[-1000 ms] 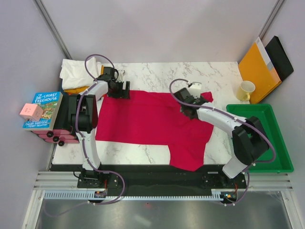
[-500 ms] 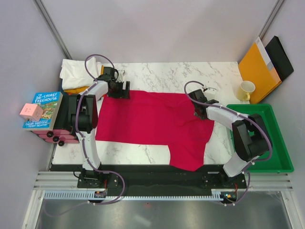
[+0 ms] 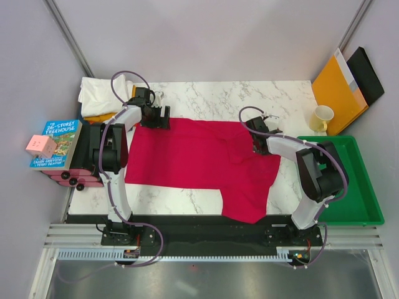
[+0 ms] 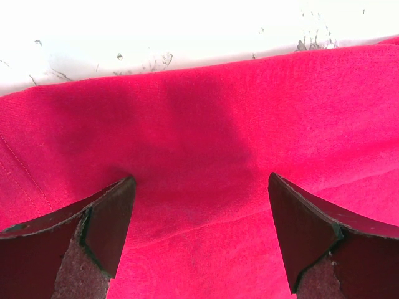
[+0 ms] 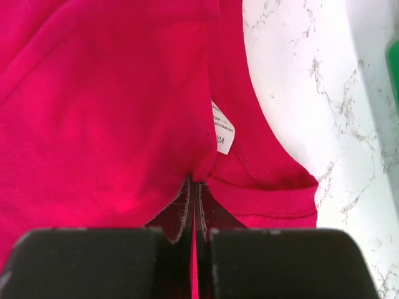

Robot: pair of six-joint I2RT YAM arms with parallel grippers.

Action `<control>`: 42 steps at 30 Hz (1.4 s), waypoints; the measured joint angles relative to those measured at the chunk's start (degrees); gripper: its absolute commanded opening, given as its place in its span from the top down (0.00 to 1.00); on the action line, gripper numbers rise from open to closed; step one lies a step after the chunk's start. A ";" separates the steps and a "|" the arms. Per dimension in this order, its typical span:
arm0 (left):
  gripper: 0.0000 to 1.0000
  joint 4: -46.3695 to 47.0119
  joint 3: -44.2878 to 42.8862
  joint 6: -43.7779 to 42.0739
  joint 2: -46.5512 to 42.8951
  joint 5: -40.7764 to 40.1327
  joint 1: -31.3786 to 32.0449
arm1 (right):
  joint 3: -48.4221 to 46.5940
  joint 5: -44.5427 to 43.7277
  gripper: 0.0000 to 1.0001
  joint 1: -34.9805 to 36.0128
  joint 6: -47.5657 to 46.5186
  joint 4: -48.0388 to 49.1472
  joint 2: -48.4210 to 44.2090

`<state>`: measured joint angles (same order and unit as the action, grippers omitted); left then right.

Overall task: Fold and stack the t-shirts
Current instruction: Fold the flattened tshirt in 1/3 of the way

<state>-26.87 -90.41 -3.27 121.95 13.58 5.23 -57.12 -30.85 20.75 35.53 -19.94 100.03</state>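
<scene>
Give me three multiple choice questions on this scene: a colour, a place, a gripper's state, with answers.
1. What colour is the t-shirt spread on the table? A) dark blue B) white C) crimson red
2. Where does the mug stand? A) beside the orange envelope B) on the spread t-shirt C) between the arm bases
3. The right gripper is: A) wide open B) shut on the t-shirt C) holding the mug
Answers: 1 C, red cloth covers the marble; 2 A, it stands at the far right, next to the envelope; 3 B, its jaws meet with red cloth pinched between them.
</scene>
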 measured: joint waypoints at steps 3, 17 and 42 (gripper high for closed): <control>0.05 0.00 0.00 0.00 0.00 0.00 0.00 | -0.87 0.37 1.00 0.00 -0.61 -0.07 -0.24; 0.05 0.02 0.02 0.02 -0.02 0.02 0.00 | -6.80 5.51 1.00 0.79 -3.30 3.17 0.61; 0.05 0.09 0.04 0.02 -0.02 0.07 0.00 | -2.27 5.31 0.53 0.39 -5.31 8.92 -8.35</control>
<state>-26.79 -90.37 -3.25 121.93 13.65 5.23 -59.40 -25.54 21.15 30.22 -11.03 91.68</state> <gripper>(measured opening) 0.943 0.520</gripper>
